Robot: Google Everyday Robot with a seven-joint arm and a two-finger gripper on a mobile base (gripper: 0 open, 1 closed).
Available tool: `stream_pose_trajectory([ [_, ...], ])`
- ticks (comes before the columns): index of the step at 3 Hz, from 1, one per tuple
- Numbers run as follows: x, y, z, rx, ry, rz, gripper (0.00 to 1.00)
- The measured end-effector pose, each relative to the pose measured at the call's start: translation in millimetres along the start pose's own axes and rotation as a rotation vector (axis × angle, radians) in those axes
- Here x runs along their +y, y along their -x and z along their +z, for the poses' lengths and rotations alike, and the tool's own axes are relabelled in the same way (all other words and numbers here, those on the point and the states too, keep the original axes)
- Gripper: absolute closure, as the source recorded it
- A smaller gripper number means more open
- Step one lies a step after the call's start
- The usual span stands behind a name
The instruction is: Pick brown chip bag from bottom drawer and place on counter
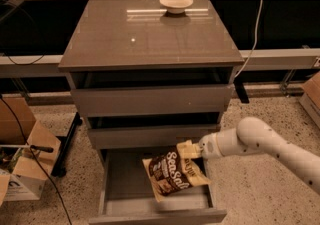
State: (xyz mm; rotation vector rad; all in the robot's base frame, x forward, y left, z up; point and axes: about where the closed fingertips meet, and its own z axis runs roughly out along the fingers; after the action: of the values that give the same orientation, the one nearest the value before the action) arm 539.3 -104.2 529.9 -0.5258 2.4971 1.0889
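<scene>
The brown chip bag, dark brown with cream-yellow ends and white "Sea Salt" lettering, hangs tilted just above the open bottom drawer. My gripper comes in from the right on a white arm and is shut on the bag's upper cream end. The bag is lifted off the drawer floor, its lower end over the drawer's middle. The counter is the glossy grey-brown top of the cabinet, well above the gripper.
A small cream bowl stands at the counter's back edge. Two upper drawers sit slightly open above the bag. Cardboard boxes and cables lie on the floor at left; a box edge at right.
</scene>
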Motion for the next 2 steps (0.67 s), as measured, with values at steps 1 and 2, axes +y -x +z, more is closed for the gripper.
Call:
stream_pose_trajectory([
  [1,50.5,56.7,-100.1,0.013,-0.052,-0.226,1.0],
  [2,76.5,103.9,-158.9,0.0,-0.124,-0.335,1.0],
])
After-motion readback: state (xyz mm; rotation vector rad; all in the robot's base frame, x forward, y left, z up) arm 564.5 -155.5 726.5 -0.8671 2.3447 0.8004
